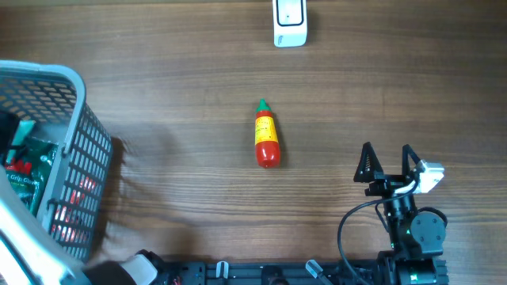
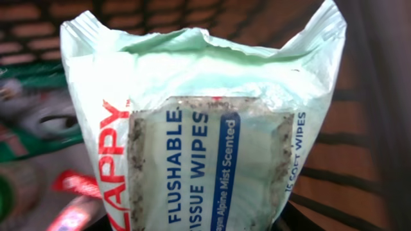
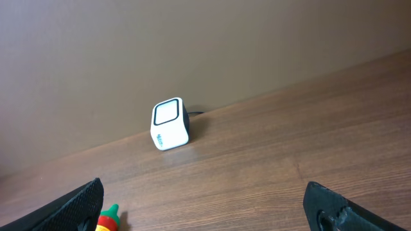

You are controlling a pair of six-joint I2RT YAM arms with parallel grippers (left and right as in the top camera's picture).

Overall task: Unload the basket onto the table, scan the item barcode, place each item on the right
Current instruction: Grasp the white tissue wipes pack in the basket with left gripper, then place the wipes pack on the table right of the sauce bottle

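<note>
Now your left hand faces the upright wipes pack (image 2: 205, 128) head-on inside the basket (image 1: 75, 119) at the bench's left end, whether it grips you cannot tell, while your right hand (image 1: 387, 149), fingers spread, sits nearer the scanner (image 1: 290, 24).

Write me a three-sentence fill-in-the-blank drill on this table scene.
1. The pack of wipes reads "flushable ____ wipes".
2. The sauce bottle has a ____ cap.
3. The right gripper stands ____, holding nothing.
Missing words: tissue; green; open.
</note>
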